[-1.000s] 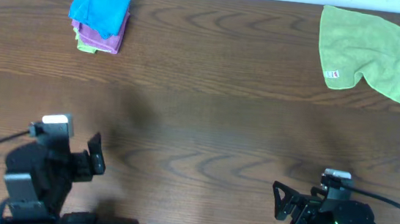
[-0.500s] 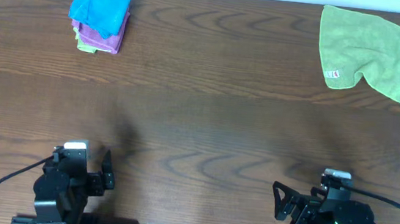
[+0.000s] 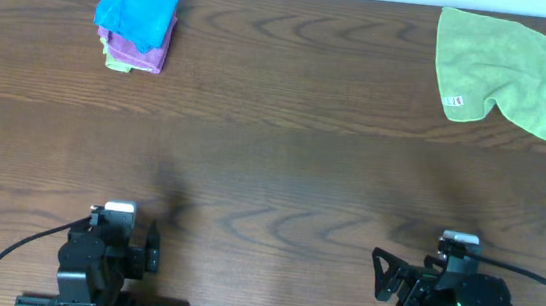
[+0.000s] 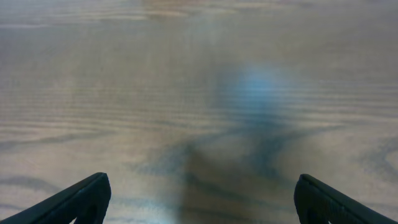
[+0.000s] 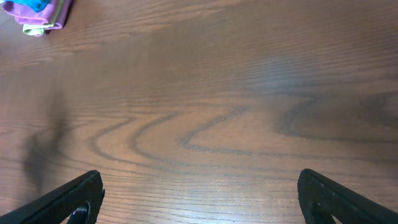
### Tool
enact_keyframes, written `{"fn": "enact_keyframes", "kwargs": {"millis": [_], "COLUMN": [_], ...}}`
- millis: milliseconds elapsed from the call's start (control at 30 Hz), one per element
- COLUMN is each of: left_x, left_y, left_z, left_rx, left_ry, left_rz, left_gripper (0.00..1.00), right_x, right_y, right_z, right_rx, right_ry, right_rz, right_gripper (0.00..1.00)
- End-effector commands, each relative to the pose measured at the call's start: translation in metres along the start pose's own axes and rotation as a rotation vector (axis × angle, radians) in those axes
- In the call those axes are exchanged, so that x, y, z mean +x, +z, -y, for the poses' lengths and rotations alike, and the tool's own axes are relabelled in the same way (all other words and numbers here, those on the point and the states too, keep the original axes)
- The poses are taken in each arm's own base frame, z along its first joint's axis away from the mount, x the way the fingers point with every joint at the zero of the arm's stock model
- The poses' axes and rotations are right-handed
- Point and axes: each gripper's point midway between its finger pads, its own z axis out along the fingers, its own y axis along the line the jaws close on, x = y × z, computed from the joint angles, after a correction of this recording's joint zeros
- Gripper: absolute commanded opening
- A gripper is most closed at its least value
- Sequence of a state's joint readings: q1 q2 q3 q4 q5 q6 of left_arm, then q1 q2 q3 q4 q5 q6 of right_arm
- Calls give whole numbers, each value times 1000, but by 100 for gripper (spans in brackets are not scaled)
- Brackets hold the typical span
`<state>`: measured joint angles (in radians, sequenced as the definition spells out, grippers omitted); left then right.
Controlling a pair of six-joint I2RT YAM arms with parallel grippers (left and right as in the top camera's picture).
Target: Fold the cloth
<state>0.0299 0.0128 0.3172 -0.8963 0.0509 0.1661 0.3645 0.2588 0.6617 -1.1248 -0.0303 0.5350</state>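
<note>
The sky-blue cloth (image 3: 138,5) lies folded on top of a small pile at the table's far left; its edge shows at the top left of the right wrist view (image 5: 25,6). My left gripper (image 3: 150,249) is open and empty at the front left, over bare wood (image 4: 199,199). My right gripper (image 3: 382,274) is open and empty at the front right, also over bare wood (image 5: 199,199). Both grippers are far from the cloth.
A purple folded cloth (image 3: 158,52) and a bit of yellow-green cloth (image 3: 117,59) lie under the blue one. A loose yellow-green cloth with a small white tag (image 3: 502,70) lies at the far right. The wooden table (image 3: 282,164) spans the view.
My left arm has drawn back toward the front edge and shifted right, coming to rest. The right arm and the cloths have not moved.
</note>
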Motion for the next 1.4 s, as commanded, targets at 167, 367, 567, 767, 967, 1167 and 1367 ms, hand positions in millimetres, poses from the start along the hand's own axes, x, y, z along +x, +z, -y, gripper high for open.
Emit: {"fn": "enact_keyframes", "kwargs": {"millis": [167,367,567,767,967,1167,1367], "left_x": [7,7,7,7,7,7,7], "left_y": [0,0,0,0,0,0,0], "left_z": [-2,-2,-2,-2,-2,-2,-2], "left_rx": [-11,-11,-11,-11,-11,-11,-11], "left_ry": [24,25,25,25,24,24,25], "left_rz": [-23,-23,-23,-23,-23,-23,-23], "left_gripper": [95,95,95,95,95,95,95], "right_x": [-1,-1,-1,-11,-33,-33,-8], "right_y": [0,0,0,-1,-2,18,42], "right_z": [0,0,0,17,44,58,85], "right_rx": [-3,-3,-3,92,246,293,348], "right_ry": [13,13,13,11,-33,-290,-264], "right_rz": [5,6,5,66,192,246,233], "right_gripper": [99,99,99,99,99,99,99]}}
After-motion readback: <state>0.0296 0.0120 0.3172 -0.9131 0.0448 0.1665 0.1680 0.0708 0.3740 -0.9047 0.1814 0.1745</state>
